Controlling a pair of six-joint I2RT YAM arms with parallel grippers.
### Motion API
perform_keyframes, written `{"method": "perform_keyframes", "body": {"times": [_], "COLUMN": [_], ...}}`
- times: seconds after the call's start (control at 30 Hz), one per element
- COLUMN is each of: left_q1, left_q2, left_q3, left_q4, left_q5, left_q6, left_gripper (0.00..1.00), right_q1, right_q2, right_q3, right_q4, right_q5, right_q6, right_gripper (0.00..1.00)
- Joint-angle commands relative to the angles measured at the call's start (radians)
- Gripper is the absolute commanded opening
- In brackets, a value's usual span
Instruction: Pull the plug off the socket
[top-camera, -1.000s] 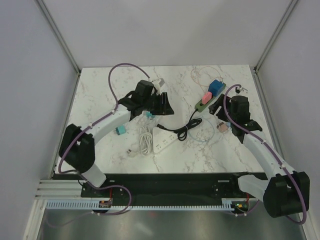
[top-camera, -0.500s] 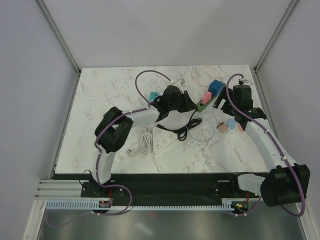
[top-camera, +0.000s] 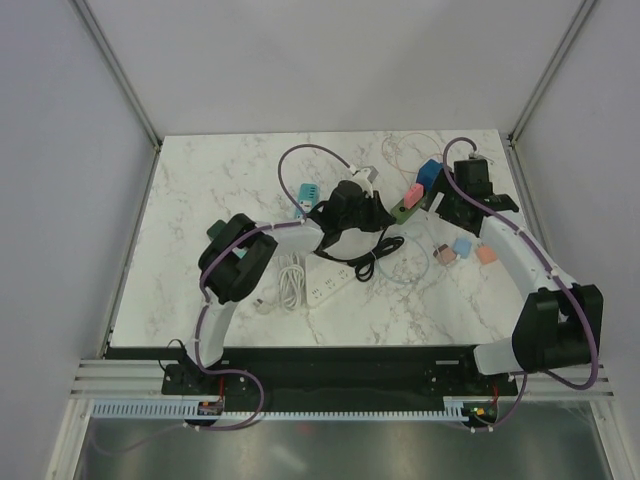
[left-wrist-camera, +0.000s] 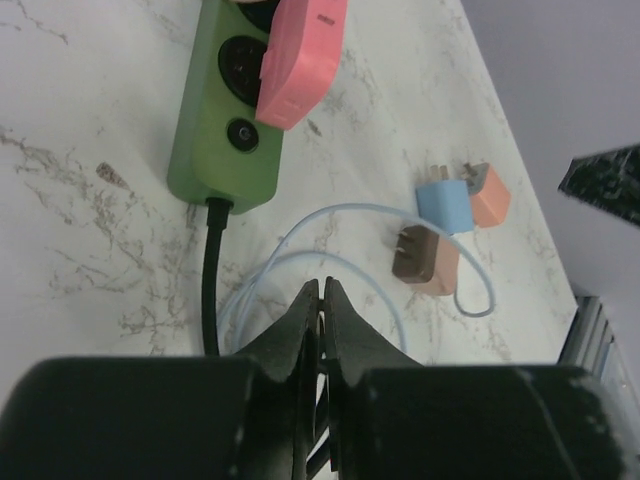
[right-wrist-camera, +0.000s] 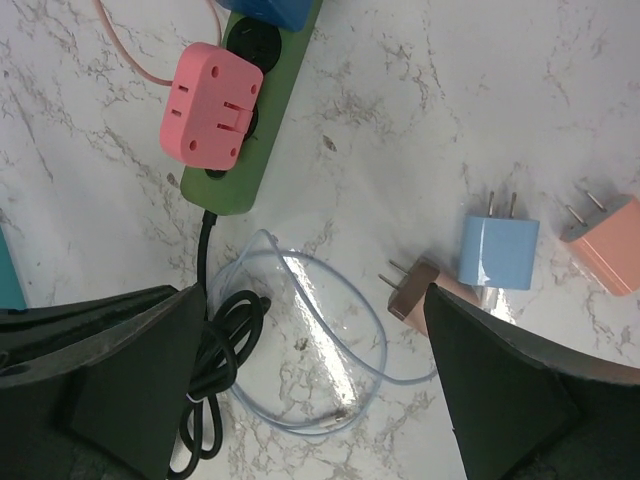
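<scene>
A green power strip (top-camera: 403, 210) lies at the back right of the marble table, with a pink plug (top-camera: 411, 192) and a blue plug (top-camera: 431, 174) seated in it. In the left wrist view the strip (left-wrist-camera: 225, 150) and pink plug (left-wrist-camera: 300, 60) lie just ahead of my left gripper (left-wrist-camera: 322, 290), which is shut with nothing seen between the fingers, above the strip's black cord. My right gripper (right-wrist-camera: 310, 400) is open and empty, hovering near the strip (right-wrist-camera: 255, 120) and pink plug (right-wrist-camera: 210, 105). In the top view the left gripper (top-camera: 383, 222) and right gripper (top-camera: 445, 207) flank the strip.
Loose blue (right-wrist-camera: 497, 250), orange (right-wrist-camera: 605, 243) and brown (right-wrist-camera: 425, 290) adapters lie right of the strip. A light blue cable (right-wrist-camera: 340, 330) loops beside a coiled black cord (right-wrist-camera: 215, 370). A white power strip (top-camera: 328, 288), white cable (top-camera: 291, 275) and teal adapter (top-camera: 306, 193) lie near the middle.
My left arm has swung from the left of the table to the middle, ending beside the green strip. My right arm has moved back and closer to the strip.
</scene>
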Motion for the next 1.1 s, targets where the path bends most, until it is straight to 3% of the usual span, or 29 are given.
{"method": "perform_keyframes", "body": {"times": [0.0, 0.2, 0.27, 0.67, 0.83, 1.07], "left_q1": [-0.005, -0.009, -0.009, -0.014, -0.015, -0.023], "left_q2": [0.001, 0.015, 0.057, 0.151, 0.226, 0.219], "left_q3": [-0.037, -0.001, 0.051, 0.177, 0.234, 0.231], "left_q4": [0.052, -0.046, -0.093, -0.184, -0.251, -0.239], "left_q5": [0.004, -0.143, -0.131, -0.124, -0.075, -0.088], "left_q6": [0.120, 0.216, 0.221, 0.203, 0.151, 0.160], "left_gripper": [0.17, 0.51, 0.54, 0.54, 0.46, 0.36], "right_q1": [0.011, 0.045, 0.060, 0.102, 0.105, 0.134], "right_q2": [0.054, 0.111, 0.127, 0.282, 0.361, 0.433], "right_q3": [0.072, 0.104, 0.113, 0.279, 0.333, 0.389], "right_q4": [-0.011, 0.000, 0.012, 0.009, 0.009, 0.007], "right_q5": [0.001, -0.004, -0.005, 0.037, 0.056, 0.134], "right_q6": [0.055, 0.072, 0.077, 0.098, 0.104, 0.156], "right_gripper": [0.98, 0.98, 0.98, 0.98, 0.98, 0.93]}}
